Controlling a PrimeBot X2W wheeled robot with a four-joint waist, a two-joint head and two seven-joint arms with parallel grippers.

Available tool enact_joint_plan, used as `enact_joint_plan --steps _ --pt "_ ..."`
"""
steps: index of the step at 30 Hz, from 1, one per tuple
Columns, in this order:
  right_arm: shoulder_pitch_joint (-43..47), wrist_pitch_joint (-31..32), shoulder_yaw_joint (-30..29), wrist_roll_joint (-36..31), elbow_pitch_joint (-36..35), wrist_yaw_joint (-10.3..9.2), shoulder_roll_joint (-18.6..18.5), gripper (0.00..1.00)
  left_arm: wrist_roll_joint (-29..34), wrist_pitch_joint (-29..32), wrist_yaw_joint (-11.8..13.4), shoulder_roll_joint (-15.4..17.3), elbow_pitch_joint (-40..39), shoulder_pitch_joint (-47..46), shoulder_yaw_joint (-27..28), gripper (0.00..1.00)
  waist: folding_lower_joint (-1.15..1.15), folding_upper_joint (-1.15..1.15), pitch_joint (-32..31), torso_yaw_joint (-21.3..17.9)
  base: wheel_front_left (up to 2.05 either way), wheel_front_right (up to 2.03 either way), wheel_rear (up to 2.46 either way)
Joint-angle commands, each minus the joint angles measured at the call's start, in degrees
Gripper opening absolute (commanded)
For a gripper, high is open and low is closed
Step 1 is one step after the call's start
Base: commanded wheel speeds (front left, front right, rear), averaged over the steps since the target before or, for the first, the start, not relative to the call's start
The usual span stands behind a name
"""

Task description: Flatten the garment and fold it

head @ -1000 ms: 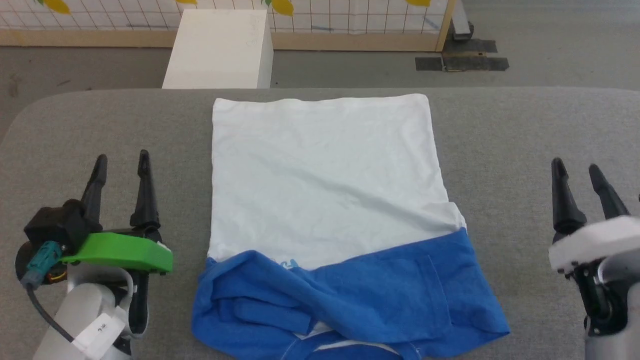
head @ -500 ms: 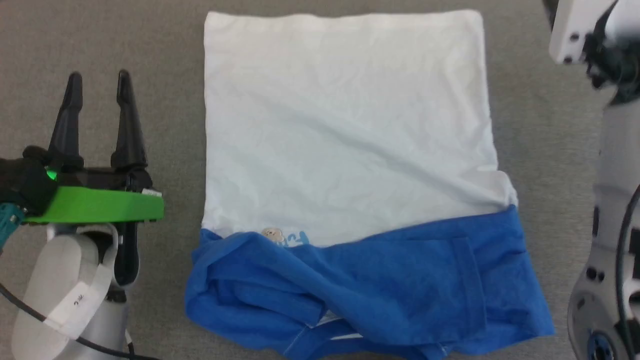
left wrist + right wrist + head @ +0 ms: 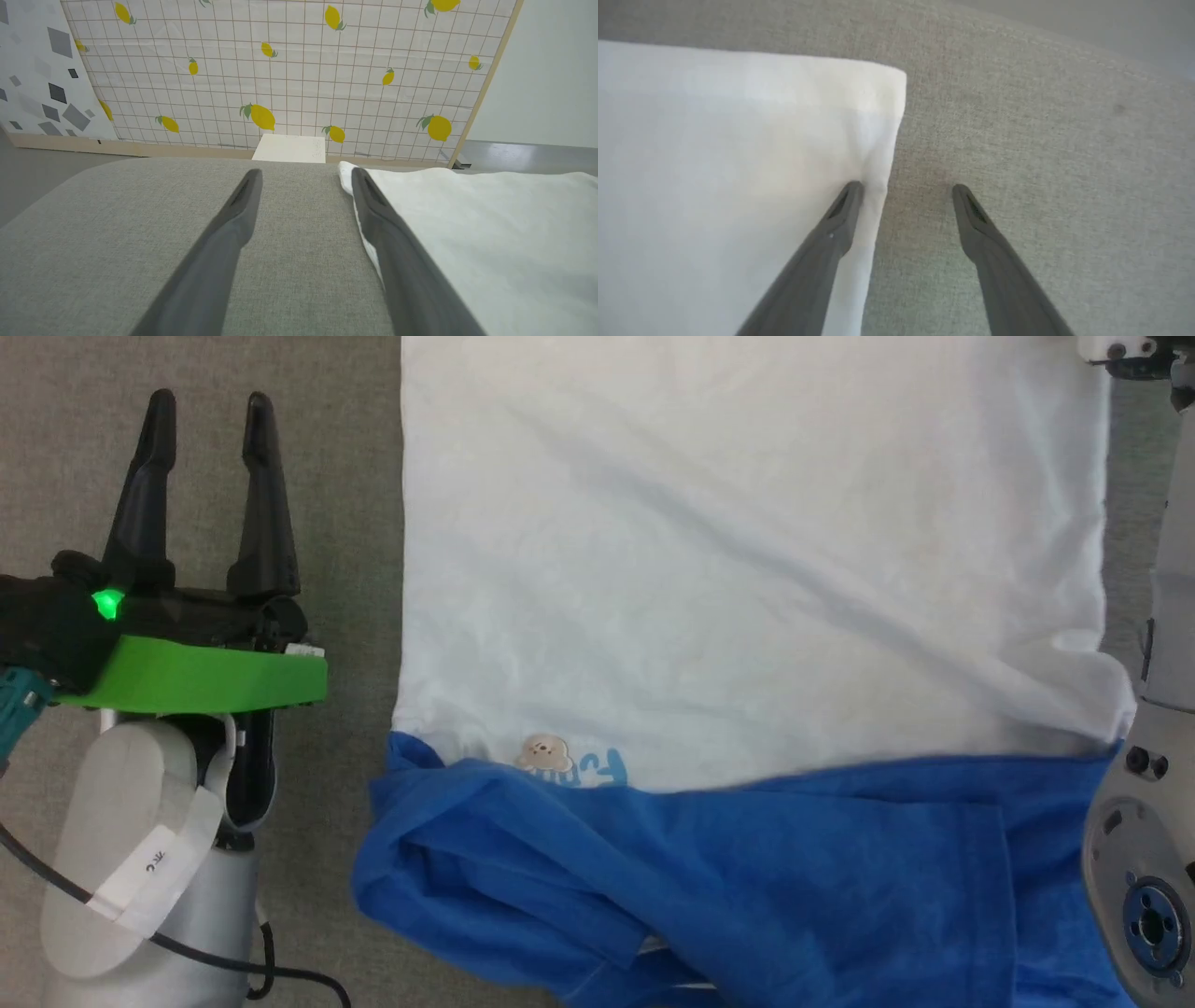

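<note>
The garment (image 3: 728, 569) lies on the grey cloth surface, its white body spread flat toward the far side and its blue sleeves bunched at the near edge, below a small bear print (image 3: 546, 754). My left gripper (image 3: 207, 415) stands open just left of the shirt's left edge. From the left wrist, the open left gripper (image 3: 306, 175) is over bare grey fabric, with the garment (image 3: 490, 233) beside its right finger. My right gripper (image 3: 906, 189) is open over the far right corner of the garment (image 3: 738, 163), one finger above the white cloth, the other above the grey surface.
The grey padded surface (image 3: 56, 429) carries the shirt. My right forearm (image 3: 1144, 803) runs up the right side of the head view. Beyond the surface's far edge stand a white box (image 3: 289, 148) and a lemon-patterned gridded screen (image 3: 280, 70).
The head camera has tilted down and closer, so the shirt looks larger. My right arm has reached forward along the shirt's right edge to its far corner. The left gripper stays open beside the left edge.
</note>
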Motion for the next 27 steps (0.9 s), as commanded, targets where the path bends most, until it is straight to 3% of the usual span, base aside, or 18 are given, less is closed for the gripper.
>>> enact_joint_plan --steps 1,5,6,7,8,13,18,23,27 --pt "-0.52 0.91 0.42 -0.3 -0.03 -0.09 -0.05 1.0 0.59 -0.27 -0.37 -0.23 0.23 -0.99 0.47 1.0 -0.01 0.0 2.93 2.46 0.0 0.0 0.0" --pt "0.05 1.24 2.37 0.43 -0.61 -0.09 -0.05 1.0 0.76 -0.27 -1.04 -0.38 0.99 -1.52 1.1 1.0 -0.01 0.0 3.49 1.94 0.0 0.0 0.0" --pt "0.16 1.5 2.58 0.7 -0.65 -0.09 -0.05 0.51 0.85 -0.27 -1.21 -0.15 1.27 -1.95 1.01 1.0 -0.01 0.0 3.54 1.82 0.0 0.0 0.0" --pt "0.23 1.74 2.86 1.04 -0.75 -0.09 -0.05 0.32 0.77 -0.27 -1.44 0.19 1.68 -2.67 0.83 1.0 -0.01 0.0 3.61 1.62 0.0 0.0 0.0" --pt "0.29 2.04 3.13 1.29 -0.78 -0.09 -0.05 0.0 0.52 -0.13 -1.64 0.55 2.13 -3.45 0.57 1.0 -0.01 0.0 3.62 1.47 0.0 0.0 0.0" --pt "-0.27 3.11 4.08 3.18 -2.03 -0.09 -0.05 0.0 -1.87 4.78 -2.6 4.55 4.68 -12.69 -1.49 1.0 -0.01 0.0 3.65 0.62 0.0 0.0 0.0" --pt "-1.54 2.25 5.23 4.45 -3.1 -0.09 -0.05 0.0 -7.26 14.46 -2.96 9.2 9.6 -26.49 -5.15 1.0 -0.01 0.0 4.11 -0.73 0.0 0.0 0.0" --pt "-3.23 0.28 7.86 6.68 -3.52 -0.09 -0.05 0.0 -17.15 29.93 -3.0 13.39 17.48 -38.81 -10.62 1.0 -0.01 0.0 5.04 -2.97 0.0 0.0 0.0" --pt "-4.09 -1.12 10.46 9.17 -2.99 -0.09 -0.05 0.0 -22.6 46.58 -2.99 15.1 24.8 -43.5 -13.75 1.0 -0.01 0.0 5.74 -4.56 0.0 0.0 0.0"
